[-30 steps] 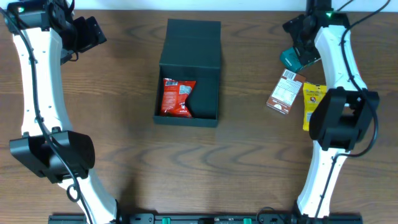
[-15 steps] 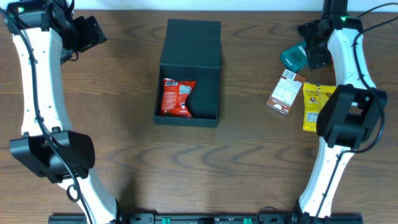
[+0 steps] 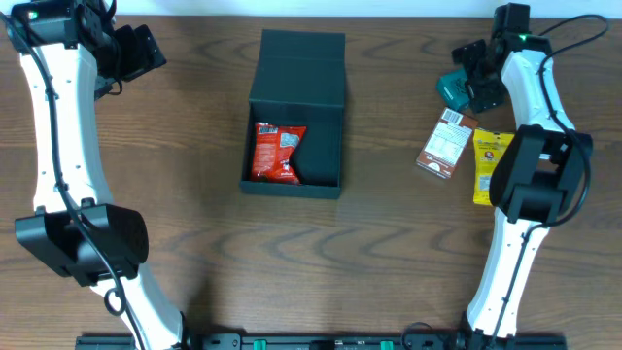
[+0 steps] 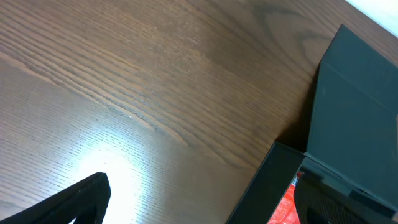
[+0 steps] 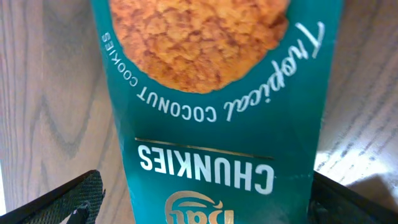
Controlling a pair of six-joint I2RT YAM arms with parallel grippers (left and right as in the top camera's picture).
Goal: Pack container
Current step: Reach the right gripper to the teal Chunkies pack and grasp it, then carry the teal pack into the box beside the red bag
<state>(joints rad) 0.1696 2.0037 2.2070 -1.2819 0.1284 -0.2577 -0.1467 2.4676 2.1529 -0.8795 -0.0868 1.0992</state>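
Right wrist: fingers (image 5: 69, 200) flank teal cookie packet (image 5: 211, 124).

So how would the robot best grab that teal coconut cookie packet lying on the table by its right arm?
Probably from straight above, pinching across its two long edges. The teal packet lies flat on the table and is narrower than the open right gripper, whose fingers stand one on either side of it.

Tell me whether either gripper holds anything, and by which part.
Nothing is held. The right gripper hangs open over the teal cookie packet, not closed on it; the left gripper is open above the table beside the container.
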